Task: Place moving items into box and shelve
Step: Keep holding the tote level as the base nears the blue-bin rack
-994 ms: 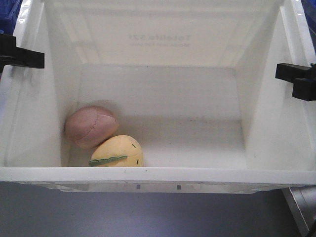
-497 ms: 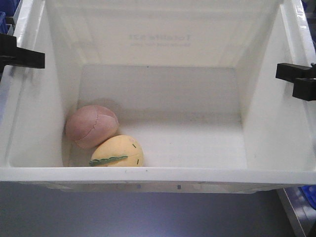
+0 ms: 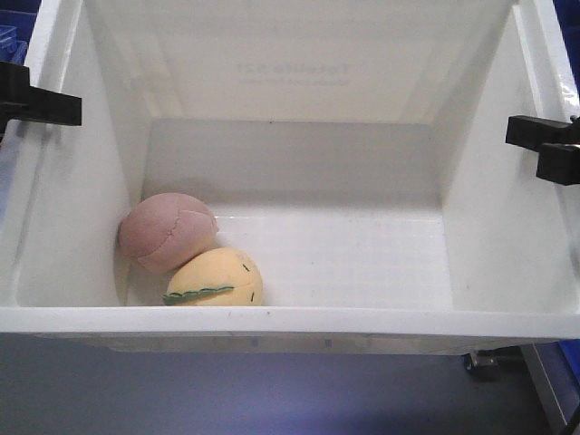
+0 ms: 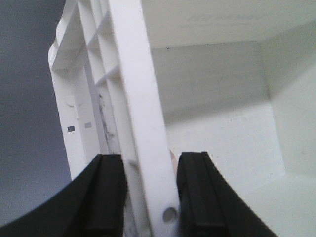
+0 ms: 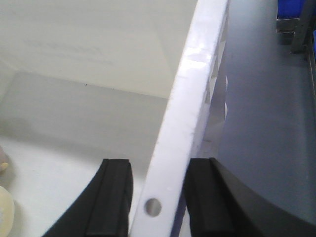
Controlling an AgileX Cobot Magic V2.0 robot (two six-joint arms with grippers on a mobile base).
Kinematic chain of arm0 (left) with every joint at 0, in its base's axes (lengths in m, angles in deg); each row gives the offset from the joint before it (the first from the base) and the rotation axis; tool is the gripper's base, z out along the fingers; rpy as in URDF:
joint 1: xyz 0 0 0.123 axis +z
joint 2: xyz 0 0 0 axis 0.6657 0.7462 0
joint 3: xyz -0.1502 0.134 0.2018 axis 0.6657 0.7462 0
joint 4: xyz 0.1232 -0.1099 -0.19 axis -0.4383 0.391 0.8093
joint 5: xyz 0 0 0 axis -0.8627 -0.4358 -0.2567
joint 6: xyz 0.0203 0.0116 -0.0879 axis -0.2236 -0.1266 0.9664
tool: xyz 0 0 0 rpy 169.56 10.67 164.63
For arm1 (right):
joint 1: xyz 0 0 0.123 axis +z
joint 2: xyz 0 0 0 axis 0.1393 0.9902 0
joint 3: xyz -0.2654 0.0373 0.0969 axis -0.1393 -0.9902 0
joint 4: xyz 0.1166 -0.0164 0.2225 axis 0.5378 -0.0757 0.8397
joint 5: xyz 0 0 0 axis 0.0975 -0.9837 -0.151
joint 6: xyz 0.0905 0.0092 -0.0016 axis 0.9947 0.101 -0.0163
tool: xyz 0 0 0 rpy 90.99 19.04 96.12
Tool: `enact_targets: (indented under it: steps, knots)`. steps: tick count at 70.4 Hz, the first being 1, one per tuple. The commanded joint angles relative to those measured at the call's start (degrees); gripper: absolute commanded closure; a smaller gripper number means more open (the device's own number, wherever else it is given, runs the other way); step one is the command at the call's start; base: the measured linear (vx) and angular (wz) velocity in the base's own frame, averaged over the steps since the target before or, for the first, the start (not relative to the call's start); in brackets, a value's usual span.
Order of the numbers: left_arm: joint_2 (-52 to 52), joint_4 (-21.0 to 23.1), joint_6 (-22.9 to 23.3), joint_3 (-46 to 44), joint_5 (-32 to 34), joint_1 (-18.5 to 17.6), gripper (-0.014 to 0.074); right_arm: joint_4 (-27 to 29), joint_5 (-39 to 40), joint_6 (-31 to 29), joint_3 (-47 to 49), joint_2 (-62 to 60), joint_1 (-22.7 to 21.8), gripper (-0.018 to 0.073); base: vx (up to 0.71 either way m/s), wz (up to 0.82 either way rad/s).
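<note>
The white box [image 3: 290,319] fills the front view, held off the ground between my two arms. Inside it, in the near left corner, the pink-brown plush ball [image 3: 168,231] rests against the pale yellow ball with the green stripe [image 3: 216,278]. My left gripper [image 3: 41,104] is clamped over the box's left rim [image 4: 133,89]; in the left wrist view that gripper [image 4: 150,168] has one finger inside and one outside. My right gripper [image 3: 544,145] grips the right rim [image 5: 192,84] the same way, its jaws [image 5: 158,170] astride the wall. A sliver of the yellow ball [image 5: 5,212] shows at the right wrist view's left edge.
Grey floor [image 3: 227,394] lies below the box. Blue bins show at the top left [image 3: 14,41] and lower right [image 3: 569,358]. A castor wheel [image 3: 485,361] sits under the box's right corner. A metal shelf frame with a blue bin [image 5: 296,19] stands to the right.
The box, balls and grippers keep their places in the view, while the surroundings slide past: blue bins shift at the edges and a castor wheel has come into sight at lower right.
</note>
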Motion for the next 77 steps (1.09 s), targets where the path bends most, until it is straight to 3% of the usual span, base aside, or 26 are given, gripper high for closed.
enact_targets:
  steps: [1,77]
  knots:
    - [-1.54,8.36,-1.25,-2.74,6.26,-0.66,0.0602,5.50,5.88,-1.38,2.49,-0.98,0.31,0.0564,0.47,0.09]
    - [-1.54,8.36,-1.25,-2.74,6.26,-0.66,0.0602,5.50,5.85,-1.38,2.49,-0.98,0.31,0.0564,0.45,0.02]
